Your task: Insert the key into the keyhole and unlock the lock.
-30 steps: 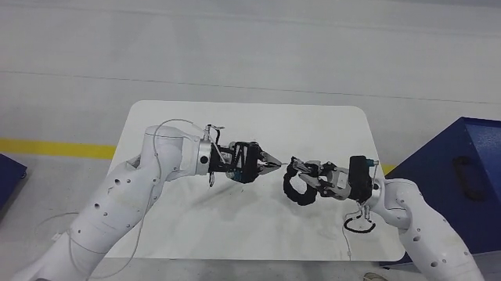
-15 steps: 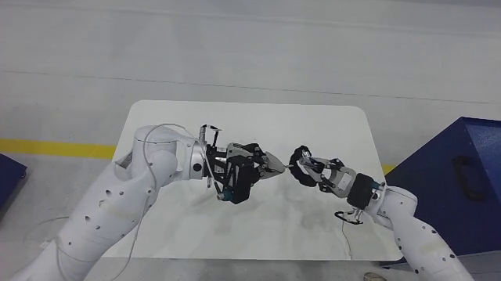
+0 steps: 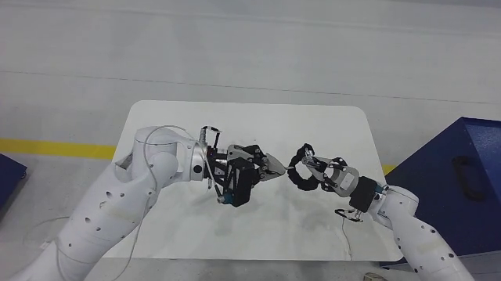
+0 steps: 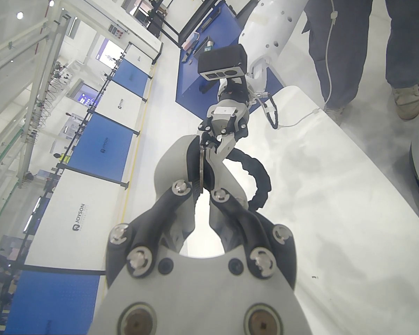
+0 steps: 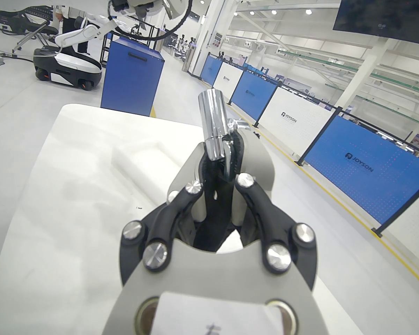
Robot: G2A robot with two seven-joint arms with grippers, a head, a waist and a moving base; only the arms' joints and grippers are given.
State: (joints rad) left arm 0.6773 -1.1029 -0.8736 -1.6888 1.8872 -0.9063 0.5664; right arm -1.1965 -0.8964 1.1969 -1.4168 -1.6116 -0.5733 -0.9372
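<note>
holding the key (image 4: pixel 201 163) edge-on, the left tool (image 4: pixel 202 176) is closed on its flat end, blade aimed at the lock (image 5: pixel 213 123). the right tool (image 5: pixel 223 156) is clamped on the lock's chrome barrel, with the black cable (image 4: pixel 262 176) looping below. both are above the table (image 3: pixel 235 234), tips nearly meeting. whether the blade is in the keyhole cannot be told. the key looks thin, stiff and light, likely to pivot in a pinch. the smooth barrel may slip under twist, so it wants a firm grip.

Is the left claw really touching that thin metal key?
Touching. In the left wrist view the left gripper pinches the key from both sides, with no gap showing.
</note>
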